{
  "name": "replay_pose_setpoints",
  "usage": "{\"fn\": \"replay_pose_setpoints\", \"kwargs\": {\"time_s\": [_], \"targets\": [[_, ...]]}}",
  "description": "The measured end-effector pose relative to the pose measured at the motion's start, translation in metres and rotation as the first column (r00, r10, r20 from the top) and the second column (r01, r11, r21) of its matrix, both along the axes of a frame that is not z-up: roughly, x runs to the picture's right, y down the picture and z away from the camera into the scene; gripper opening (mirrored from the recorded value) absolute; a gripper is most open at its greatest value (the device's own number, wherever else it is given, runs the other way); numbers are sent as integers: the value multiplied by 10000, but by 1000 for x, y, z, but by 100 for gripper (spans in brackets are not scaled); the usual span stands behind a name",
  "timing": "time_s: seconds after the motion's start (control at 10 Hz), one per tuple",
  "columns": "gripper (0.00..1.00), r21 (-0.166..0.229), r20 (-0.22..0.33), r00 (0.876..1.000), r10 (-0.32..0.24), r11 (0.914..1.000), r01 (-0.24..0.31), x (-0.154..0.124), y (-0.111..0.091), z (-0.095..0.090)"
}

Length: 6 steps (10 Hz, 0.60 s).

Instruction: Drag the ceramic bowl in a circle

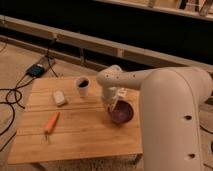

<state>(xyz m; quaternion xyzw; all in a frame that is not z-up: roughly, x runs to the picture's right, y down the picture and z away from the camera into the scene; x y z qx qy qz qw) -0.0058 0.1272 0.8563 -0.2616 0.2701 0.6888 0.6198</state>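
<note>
The gripper is at the rim of the apparently mouth-up ceramic bowl.

The single camera looked down at a slant from high up, close beside the robot's own arm, which bulked across the right of the frame. It faced the wooden tabletop, seen at middle range in the lower left. The claw sat near frame centre, at the left rim of the ceramic bowl.
</note>
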Motion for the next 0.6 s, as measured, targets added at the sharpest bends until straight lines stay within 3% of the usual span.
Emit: {"fn": "replay_pose_setpoints", "kwargs": {"time_s": [0.3,0.6], "targets": [[0,159,979,9929,-681,9976,668,-47,-6,0],[0,167,2113,9617,-1744,9844,1749,-102,4,-16]]}}
